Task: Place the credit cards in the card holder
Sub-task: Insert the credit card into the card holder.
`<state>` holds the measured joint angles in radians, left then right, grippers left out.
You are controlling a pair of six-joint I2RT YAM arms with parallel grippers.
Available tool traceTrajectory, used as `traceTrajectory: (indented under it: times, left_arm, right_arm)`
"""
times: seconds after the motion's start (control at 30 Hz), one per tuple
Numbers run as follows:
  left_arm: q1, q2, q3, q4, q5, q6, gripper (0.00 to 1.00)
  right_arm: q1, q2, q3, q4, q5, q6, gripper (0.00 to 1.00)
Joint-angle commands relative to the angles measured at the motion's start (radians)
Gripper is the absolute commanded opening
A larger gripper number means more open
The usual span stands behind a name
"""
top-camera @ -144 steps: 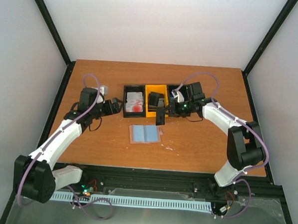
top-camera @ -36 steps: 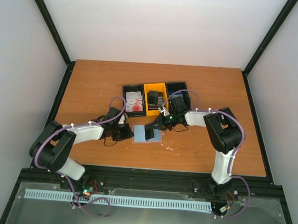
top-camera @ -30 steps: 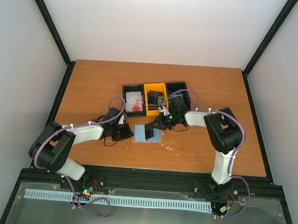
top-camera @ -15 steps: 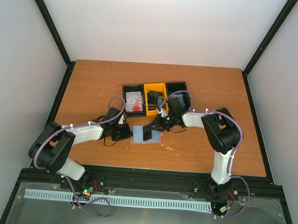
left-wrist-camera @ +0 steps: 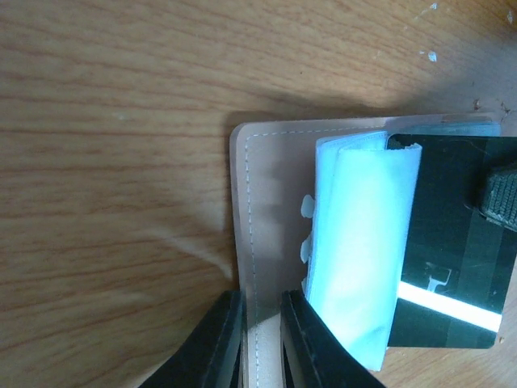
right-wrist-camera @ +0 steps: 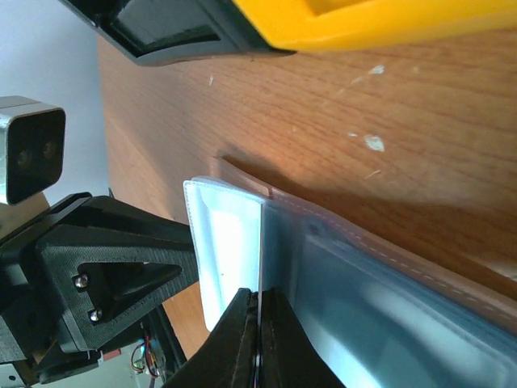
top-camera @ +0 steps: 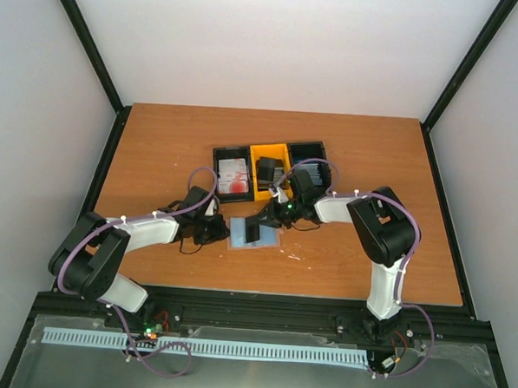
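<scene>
Left arm: stretched low over the table (top-camera: 157, 145) from its base at the near left, forearm running right, wrist level. The left gripper (top-camera: 212, 231) sits at the left edge of the card holder (top-camera: 238, 235). In the left wrist view its fingers (left-wrist-camera: 212, 343) are nearly together, just over the holder's tan cover edge.

Right arm: elbow raised at the right, forearm reaching left and down. The right gripper (top-camera: 269, 221) is over the right half of the holder, clenched on a dark card (top-camera: 253, 233). In the right wrist view the card shows edge-on as a thin line between the closed fingers (right-wrist-camera: 242, 331).

Holder: open flat at table centre, just in front of the trays, long axis left to right. Clear sleeves are bunched up in the middle.

Dark card: in the left wrist view it lies nearly flat over the holder's right half, white stripe across its face. Its leading edge points toward the left gripper and touches the folded sleeve; whether it is inside a pocket I cannot tell.

White-and-red cards (top-camera: 234, 179) lie in the left black tray (top-camera: 218, 167); yellow tray (top-camera: 270, 153) is beside it.
</scene>
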<state>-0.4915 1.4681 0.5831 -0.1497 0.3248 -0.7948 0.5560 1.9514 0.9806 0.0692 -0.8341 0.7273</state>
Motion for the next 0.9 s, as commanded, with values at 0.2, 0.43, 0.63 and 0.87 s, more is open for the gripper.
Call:
traceTrajectory:
  times: [0.2,0.43,0.63,0.87]
  left_arm:
    - [-0.012,-0.018,-0.005,-0.028,-0.034,-0.002,0.15]
    - [-0.012,-0.025,-0.006,-0.033,-0.045,-0.006,0.15]
    - [-0.012,-0.028,0.0,-0.035,-0.048,-0.008,0.15]
    - [-0.012,-0.073,-0.019,-0.058,-0.082,-0.023,0.16]
  right_arm:
    - [0.019,0.01,0.018,-0.088,0.078,-0.094,0.03]
    - [0.018,0.003,0.032,-0.149,0.162,-0.126,0.04]
    - [0.041,0.05,0.039,-0.053,0.028,-0.071,0.09]
    - [0.07,0.042,0.06,-0.063,0.065,-0.039,0.12]
